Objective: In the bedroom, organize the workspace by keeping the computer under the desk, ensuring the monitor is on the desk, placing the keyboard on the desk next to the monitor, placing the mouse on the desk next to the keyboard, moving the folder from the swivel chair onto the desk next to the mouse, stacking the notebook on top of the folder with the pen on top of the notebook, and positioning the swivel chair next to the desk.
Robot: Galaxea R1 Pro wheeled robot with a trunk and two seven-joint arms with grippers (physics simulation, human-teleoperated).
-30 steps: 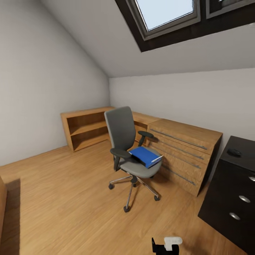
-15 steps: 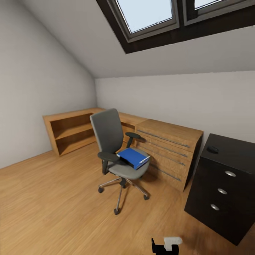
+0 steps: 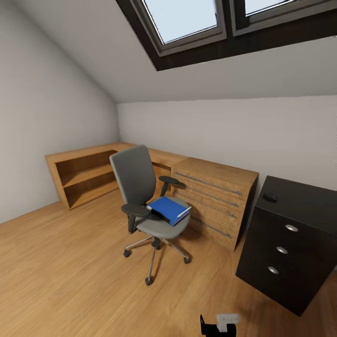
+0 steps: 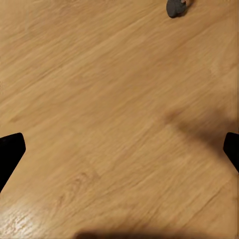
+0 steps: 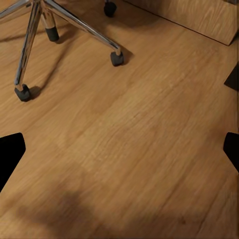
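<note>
Left gripper [image 4: 119, 147]: I see both fingertips at opposite edges of the wrist view, spread wide, nothing between them, bare wood floor [image 4: 99, 99] underneath; a single dark caster [image 4: 174, 7] sits at the far edge of that view. Right gripper [image 5: 119, 149]: same state, fingertips wide apart, empty, pointing at floor, with the chair's chrome star base [image 5: 45, 20] and casters ahead of it, and the bottom edge of the wooden chest [image 5: 199, 15] beyond. In my head view a small black-and-white part of the robot [image 3: 220, 324] pokes in at the bottom edge. The swivel chair [image 3: 145, 196] stands mid-room on the floor, grey back toward the left wall, seat facing the light wooden chest [image 3: 213, 196] with bar handles; near the chest, well apart from the desk. The folder [image 3: 169, 209], bright blue, lies flat on the chair seat, slightly overhanging the front edge. The desk [image 3: 292, 234] is on the right: black drawer unit, three round silver knobs, glossy top. The mouse [image 3: 270, 197] sits on the desk top near its near-left corner. A low open wooden shelf [image 3: 84, 175] runs along the left wall into the corner. Skylights [image 3: 187, 21] in the sloped ceiling above.
</note>
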